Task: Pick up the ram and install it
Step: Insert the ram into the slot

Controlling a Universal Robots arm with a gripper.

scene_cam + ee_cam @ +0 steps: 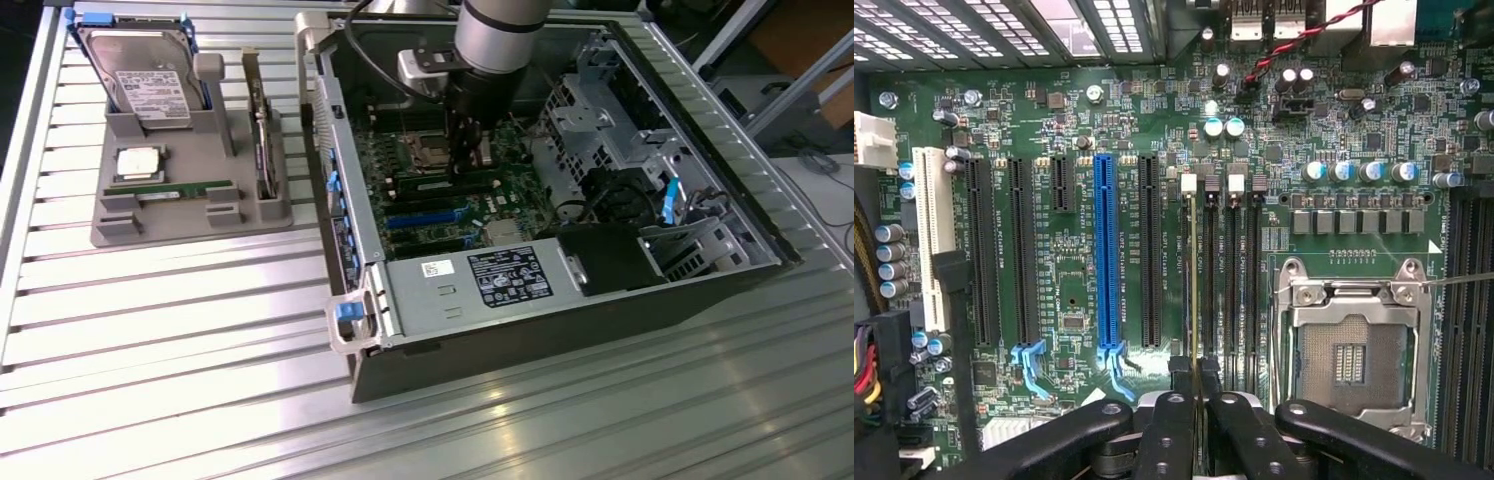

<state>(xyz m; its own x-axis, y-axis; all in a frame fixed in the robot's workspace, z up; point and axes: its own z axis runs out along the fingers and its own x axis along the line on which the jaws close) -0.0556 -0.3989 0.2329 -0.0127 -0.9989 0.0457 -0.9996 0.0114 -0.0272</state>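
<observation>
- gripper (1194, 385) is lowered inside the open computer case (747, 265), directly above the motherboard (400, 160), between the processor socket (430, 153) and the blue expansion slot (424, 214) in the exterior view.
- fingers (1172, 375) are drawn close together, pinching the ram (1194, 290) by its upper edge; the wrist view shows the stick edge-on as a thin line between the two black finger pads.
- the ram stands upright in line with the first of the four memory slots (1229, 280), the one nearest the expansion slots; whether it is fully seated cannot be told.
- white latches at the far ends of two memory slots are visible; their position, locked or released, cannot be told.
- the empty processor socket (1351, 355) with its metal frame sits just beside the memory slots in the wrist view.
- a grey parts holder (187, 185) lies on the slatted metal tabletop (174, 330), at the exterior view's left, well apart from the case.
- the holder carries a hard drive (147, 75), a square silver processor chip (140, 162), a second green memory stick (171, 189) standing on edge, and a card with a metal bracket (263, 130) standing on edge.
- the power supply (474, 285), labelled in black and white, occupies the near end of the case.
</observation>
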